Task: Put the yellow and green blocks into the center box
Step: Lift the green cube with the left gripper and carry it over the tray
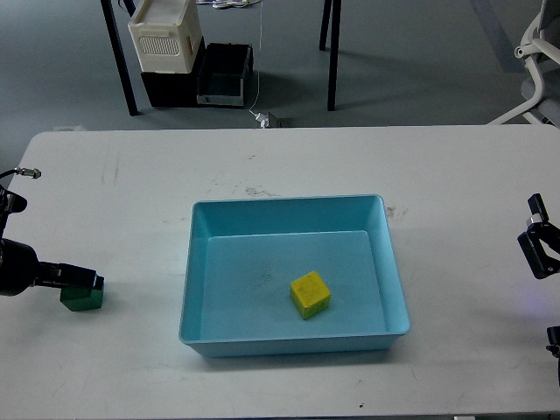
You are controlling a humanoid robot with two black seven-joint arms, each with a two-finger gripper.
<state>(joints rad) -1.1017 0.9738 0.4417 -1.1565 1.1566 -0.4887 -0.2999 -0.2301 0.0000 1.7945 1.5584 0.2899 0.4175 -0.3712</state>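
The yellow block (311, 294) lies inside the light blue box (199, 262) at the table's center, right of the box's middle. The green block (82, 302) sits on the white table at the far left, outside the box. My left gripper (86, 282) is low over the green block and covers its top; its dark fingers cannot be told apart, so I cannot tell whether they grip the block. My right gripper (538, 236) hangs at the right edge, far from both blocks, and its jaws are not clear.
The white table (289, 162) runs across the whole view. Beyond its far edge stand black table legs, a white crate (164, 35) on black boxes, and a chair (540, 52) at the top right.
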